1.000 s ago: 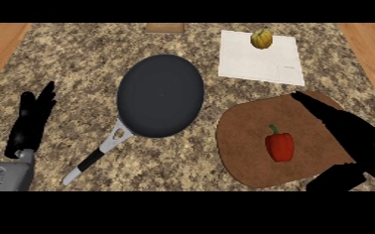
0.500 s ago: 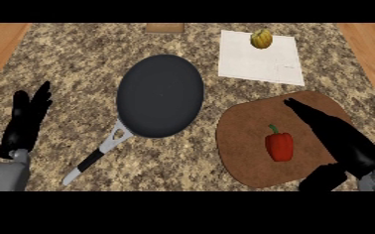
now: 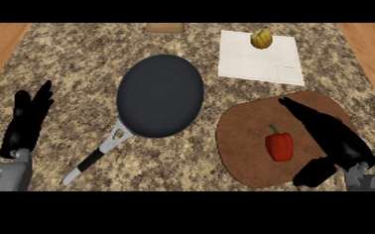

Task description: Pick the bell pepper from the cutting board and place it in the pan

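L hand (image 3: 26, 123) blk | R hand (image 3: 336, 140) blk | forearms (image 3: 12, 176) grey

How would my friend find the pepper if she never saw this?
On the speckled counter, right of the black pan, lies a brown cutting board. The bell pepper sits on it, beside the right hand. It is red with a green stem; the far vegetable is yellow.

The speckled stone worktop (image 3: 73, 64) carries a dark pan (image 3: 159, 95) at centre, a brown cutting board (image 3: 245, 129) lower right and a white sheet (image 3: 249, 59) upper right.
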Robot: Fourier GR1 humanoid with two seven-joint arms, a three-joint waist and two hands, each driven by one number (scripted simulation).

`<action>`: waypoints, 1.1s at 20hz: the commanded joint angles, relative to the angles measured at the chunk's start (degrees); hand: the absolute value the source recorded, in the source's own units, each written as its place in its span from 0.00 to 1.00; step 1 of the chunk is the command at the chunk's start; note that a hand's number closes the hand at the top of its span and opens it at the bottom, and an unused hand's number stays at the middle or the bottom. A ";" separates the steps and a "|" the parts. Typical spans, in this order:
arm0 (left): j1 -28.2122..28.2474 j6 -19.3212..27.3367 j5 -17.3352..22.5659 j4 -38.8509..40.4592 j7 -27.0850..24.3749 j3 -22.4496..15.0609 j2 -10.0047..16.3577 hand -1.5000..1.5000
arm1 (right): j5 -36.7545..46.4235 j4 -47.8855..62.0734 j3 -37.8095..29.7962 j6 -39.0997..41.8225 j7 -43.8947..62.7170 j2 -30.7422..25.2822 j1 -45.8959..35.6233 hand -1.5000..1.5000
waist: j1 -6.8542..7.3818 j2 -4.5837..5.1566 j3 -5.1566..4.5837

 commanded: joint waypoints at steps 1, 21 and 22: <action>3.72 -0.43 -1.72 -4.40 0.66 0.63 -1.15 0.50 | 3.52 0.01 0.14 0.30 -0.85 3.65 0.80 0.00 | 0.05 -0.03 0.00; 2.58 -3.80 -3.77 -4.50 1.73 4.55 -2.36 0.50 | 20.34 15.13 0.34 -6.86 -13.21 6.22 -3.18 1.00 | 0.29 0.00 0.02; -1.46 -2.55 -5.18 1.52 -1.33 4.40 -3.30 0.50 | 20.33 16.40 -1.15 -8.42 -14.63 6.41 -4.29 1.00 | 0.00 0.07 0.00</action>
